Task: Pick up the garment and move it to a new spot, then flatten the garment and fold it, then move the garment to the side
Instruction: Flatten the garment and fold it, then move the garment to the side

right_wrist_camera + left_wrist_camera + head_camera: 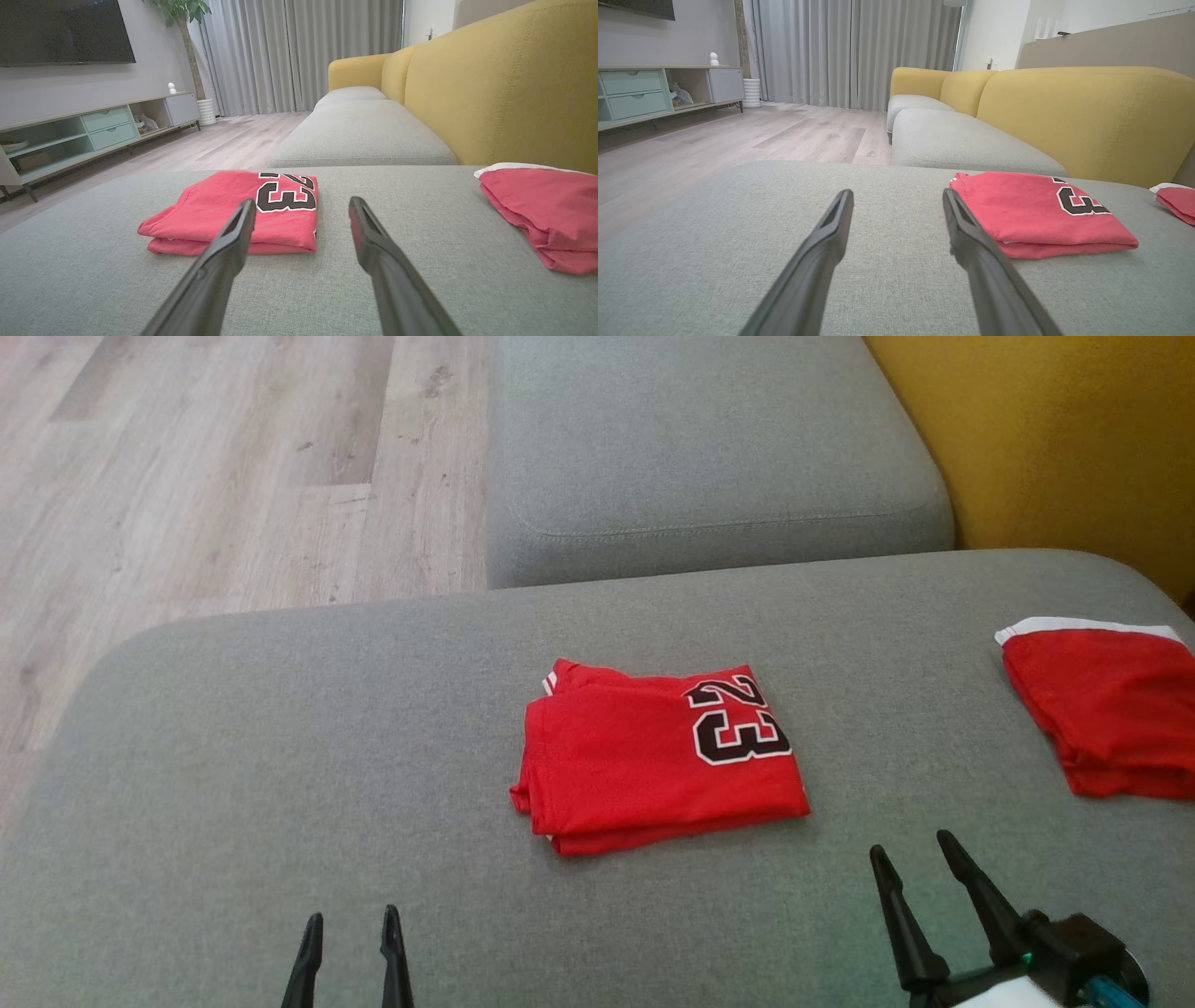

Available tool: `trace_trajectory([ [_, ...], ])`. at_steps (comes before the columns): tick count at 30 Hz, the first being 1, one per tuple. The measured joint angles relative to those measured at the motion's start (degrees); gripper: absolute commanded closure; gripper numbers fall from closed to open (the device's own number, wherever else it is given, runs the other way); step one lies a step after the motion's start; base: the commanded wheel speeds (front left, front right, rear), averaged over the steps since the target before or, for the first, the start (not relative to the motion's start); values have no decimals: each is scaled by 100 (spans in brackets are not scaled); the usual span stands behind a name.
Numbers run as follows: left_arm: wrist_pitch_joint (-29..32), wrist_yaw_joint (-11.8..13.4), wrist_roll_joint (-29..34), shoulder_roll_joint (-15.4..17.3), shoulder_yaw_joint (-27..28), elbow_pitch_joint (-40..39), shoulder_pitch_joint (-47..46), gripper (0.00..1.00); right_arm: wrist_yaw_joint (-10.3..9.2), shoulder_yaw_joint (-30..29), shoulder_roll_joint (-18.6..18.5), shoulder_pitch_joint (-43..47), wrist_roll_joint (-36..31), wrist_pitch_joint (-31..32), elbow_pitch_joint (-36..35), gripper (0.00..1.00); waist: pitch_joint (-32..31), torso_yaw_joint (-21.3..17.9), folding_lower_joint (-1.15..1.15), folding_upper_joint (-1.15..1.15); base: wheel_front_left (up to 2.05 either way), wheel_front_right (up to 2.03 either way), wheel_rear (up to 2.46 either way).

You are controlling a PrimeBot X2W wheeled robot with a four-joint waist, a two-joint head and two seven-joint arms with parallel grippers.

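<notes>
Two grippers, each with two long, dark, tapering fingers, are pointing across the grey cushion (280,756). The left gripper (352,917) and the right gripper (910,845) are both standing with jaws spread wide and are gripping nothing. Ahead of them, the garment (653,765) is lying near the middle of the cushion, touching neither gripper. It is a red knit jersey folded into a flat, roughly square stack of several layers, and a black, white-edged number 23 (738,721) is showing on its top layer. A second red garment (1111,709), loosely folded and carrying a white band along one edge, is lying well apart at the cushion's right side. The cushion is showing a fine woven texture and rounded corners. Beyond it, a second grey seat (700,448) with a stitched seam is adjoining a yellow backrest (1046,429), and pale wood-plank floor (187,476) is stretching to the left. Across the room, a low cabinet (93,130) is showing two mint drawers and open shelves holding small things too blurred to name.
</notes>
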Motion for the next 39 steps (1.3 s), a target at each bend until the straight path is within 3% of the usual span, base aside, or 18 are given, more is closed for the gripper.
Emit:
trace_trajectory([
  [28,0,-43,2,0,-83,1,-10,0,0,-366,74,63,-136,0,142,0,299,197,0,0,0,0,0],
  [36,0,-99,-65,0,-161,-160,-124,0,0,-360,24,-537,30,0,755,0,639,333,1,0,0,0,0],
  [39,0,-144,-35,-1,-279,-221,-272,0,0,-356,-69,-1107,269,20,1452,0,817,403,1,0,0,0,0],
])
